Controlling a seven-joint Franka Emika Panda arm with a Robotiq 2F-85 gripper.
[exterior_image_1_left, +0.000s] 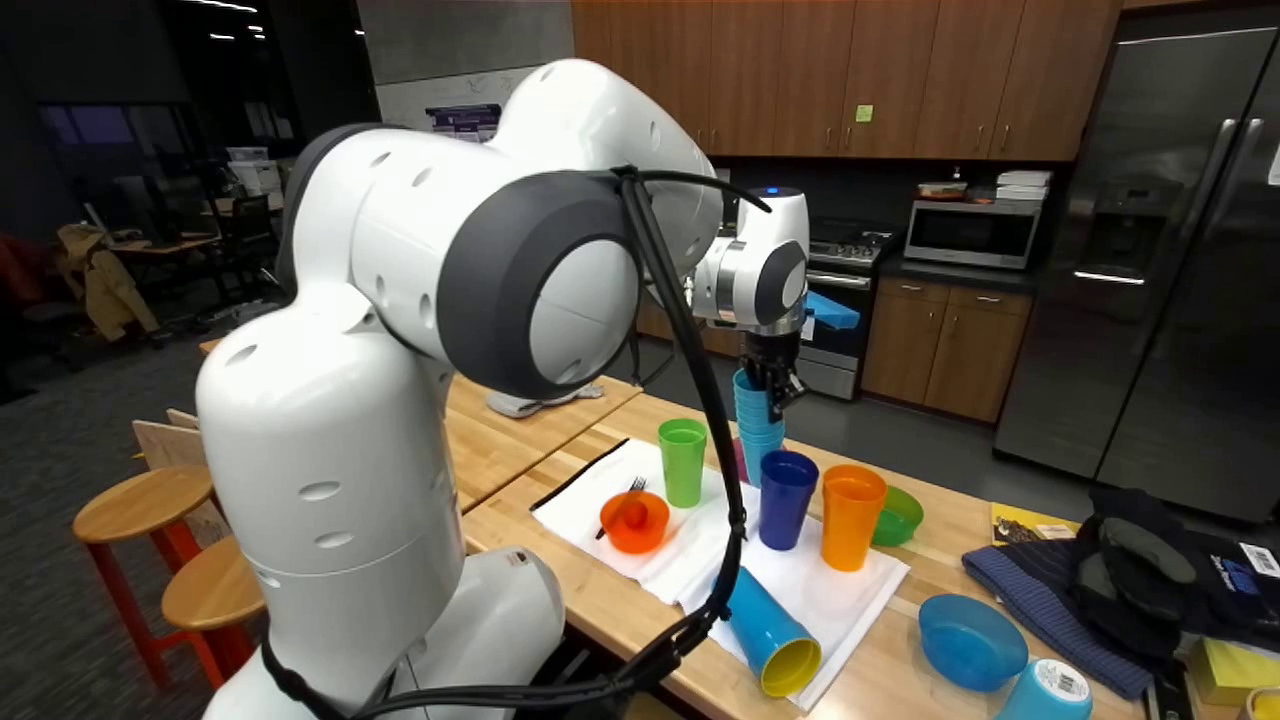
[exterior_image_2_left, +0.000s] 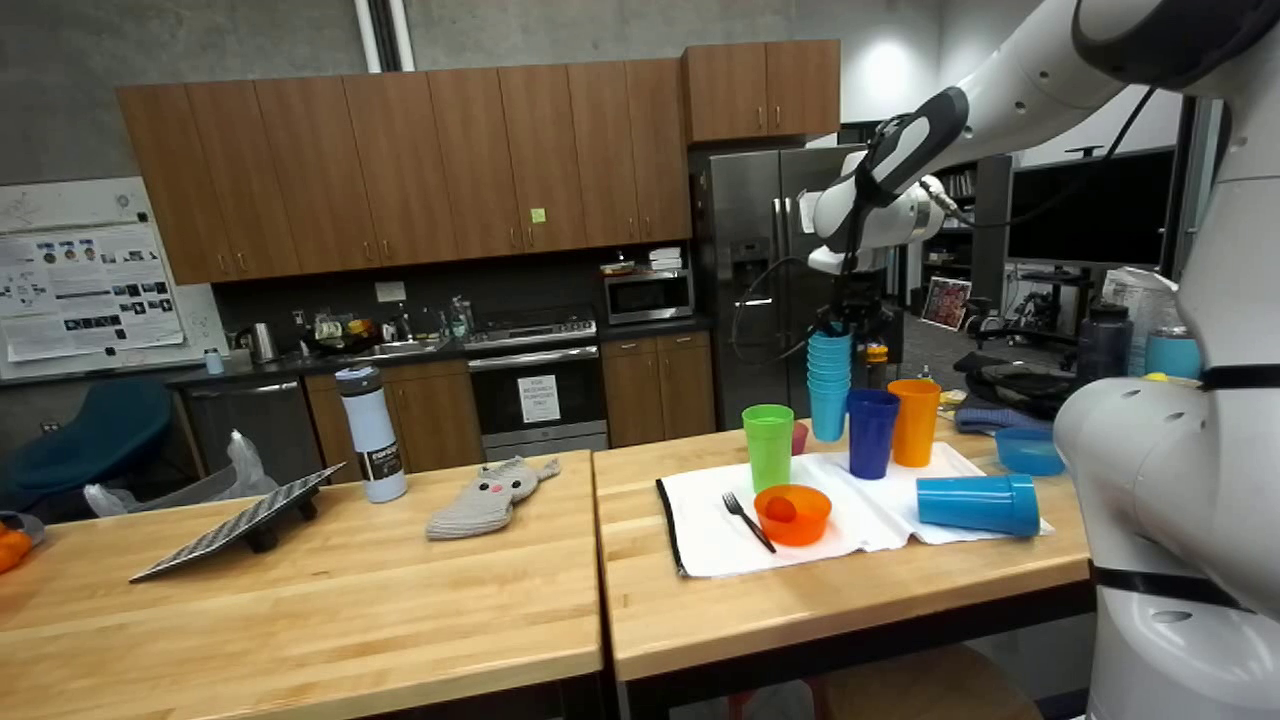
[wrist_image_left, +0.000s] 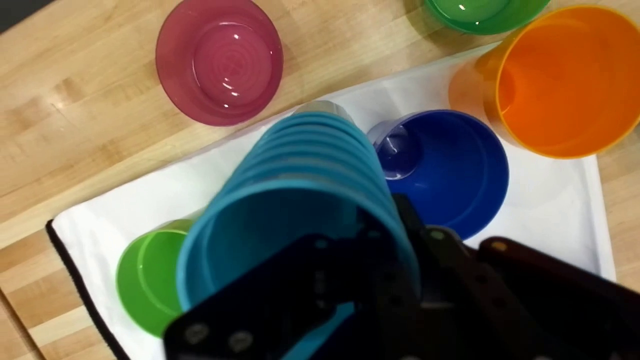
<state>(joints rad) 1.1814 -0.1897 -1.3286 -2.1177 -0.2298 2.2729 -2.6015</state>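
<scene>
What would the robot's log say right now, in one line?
hand: shut | held: light-blue cup stack, at its top | nearby: dark blue cup, light green cup, pink bowl

Cup stack (exterior_image_2_left: 829, 388): several nested light-blue tumblers, plain, matching; rims show as closely spaced rings. Mouth upward, near upright, held at the topmost wall. Located left of and behind the dark-blue cup (exterior_image_2_left: 872, 437) in both exterior views, near it; rises well above its rim. Whether the base rests or hangs cannot be told.
</scene>
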